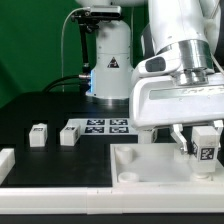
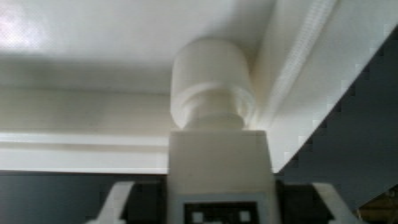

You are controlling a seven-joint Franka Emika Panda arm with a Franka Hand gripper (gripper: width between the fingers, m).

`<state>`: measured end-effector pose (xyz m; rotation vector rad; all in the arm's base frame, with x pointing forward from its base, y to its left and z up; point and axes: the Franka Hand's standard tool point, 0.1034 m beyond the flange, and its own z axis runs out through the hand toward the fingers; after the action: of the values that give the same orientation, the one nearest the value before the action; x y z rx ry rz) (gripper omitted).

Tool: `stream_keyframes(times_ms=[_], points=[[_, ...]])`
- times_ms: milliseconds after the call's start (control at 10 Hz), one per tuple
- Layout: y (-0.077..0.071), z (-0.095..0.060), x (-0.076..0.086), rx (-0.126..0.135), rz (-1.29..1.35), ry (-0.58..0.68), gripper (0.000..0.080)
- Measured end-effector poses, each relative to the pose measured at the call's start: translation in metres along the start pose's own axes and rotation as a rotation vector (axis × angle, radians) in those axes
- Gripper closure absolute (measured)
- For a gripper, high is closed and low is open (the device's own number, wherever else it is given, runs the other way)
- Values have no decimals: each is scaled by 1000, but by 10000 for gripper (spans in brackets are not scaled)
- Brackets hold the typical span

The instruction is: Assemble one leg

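Observation:
My gripper [image 1: 203,142] is shut on a leg [image 1: 208,150], a small white block with a black-and-white tag on its face. It holds the leg just above the large white panel [image 1: 135,168], at the exterior view's right. In the wrist view the leg [image 2: 217,110] runs out from between my fingers [image 2: 128,200], and its rounded end is at the mouth of a round socket in the panel's corner. Whether the end is in a hole is hidden. Two more legs [image 1: 38,135] [image 1: 69,133] lie on the black table at the exterior view's left.
The marker board [image 1: 106,126] lies flat behind the panel, next to the two loose legs. A white part [image 1: 5,163] sits at the exterior view's left edge. A white robot base [image 1: 108,60] with cables stands at the back.

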<state>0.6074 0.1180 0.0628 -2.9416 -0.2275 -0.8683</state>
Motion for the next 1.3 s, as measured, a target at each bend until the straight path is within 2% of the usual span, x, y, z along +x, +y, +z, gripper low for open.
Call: stream_keyframes(times_ms=[600, 700, 800, 900, 1000, 1300], points=[[2, 3, -5, -1, 2, -9, 486], [2, 3, -5, -1, 2, -9, 306], [2, 3, -5, -1, 2, -10, 202], [2, 3, -5, -1, 2, -10, 202], [2, 3, -5, -1, 2, -10, 159], [2, 3, -5, -1, 2, -10, 152]])
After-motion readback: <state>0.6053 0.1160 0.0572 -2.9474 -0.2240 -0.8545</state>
